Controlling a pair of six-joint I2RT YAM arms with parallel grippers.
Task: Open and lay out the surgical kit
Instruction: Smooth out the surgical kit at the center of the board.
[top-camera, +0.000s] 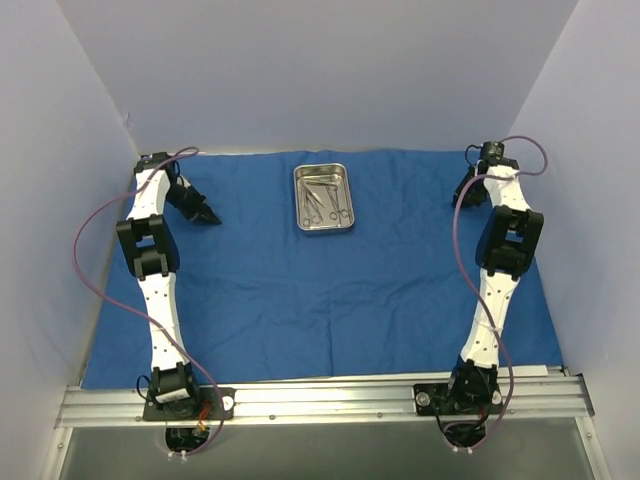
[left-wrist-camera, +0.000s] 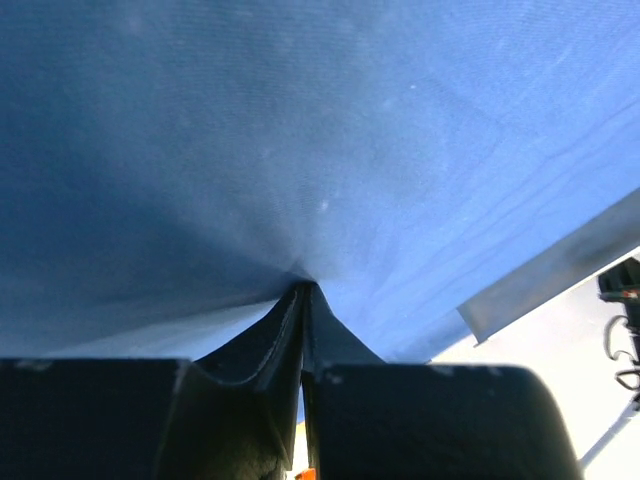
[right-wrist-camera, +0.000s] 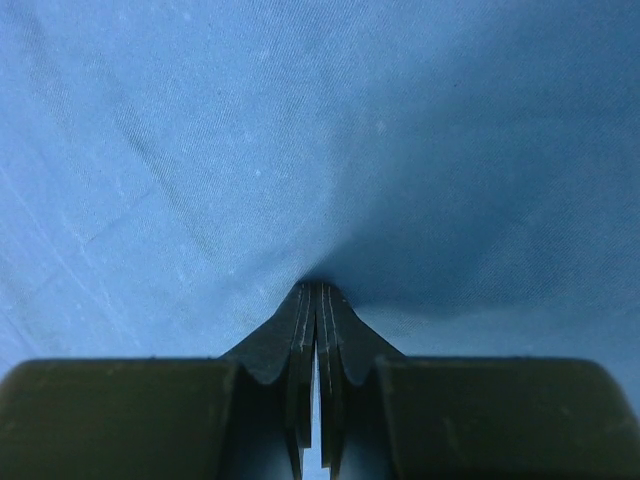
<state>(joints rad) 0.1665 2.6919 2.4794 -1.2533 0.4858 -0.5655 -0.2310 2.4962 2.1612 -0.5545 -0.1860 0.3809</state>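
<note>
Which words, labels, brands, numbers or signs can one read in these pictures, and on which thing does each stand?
There are none. No readable text shows on the blue cloth, the steel tray, the instruments in it, the left arm or the right arm.

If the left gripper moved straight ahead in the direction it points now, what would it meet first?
The blue cloth; the left gripper seems to touch it at its tips, with nothing between.
</note>
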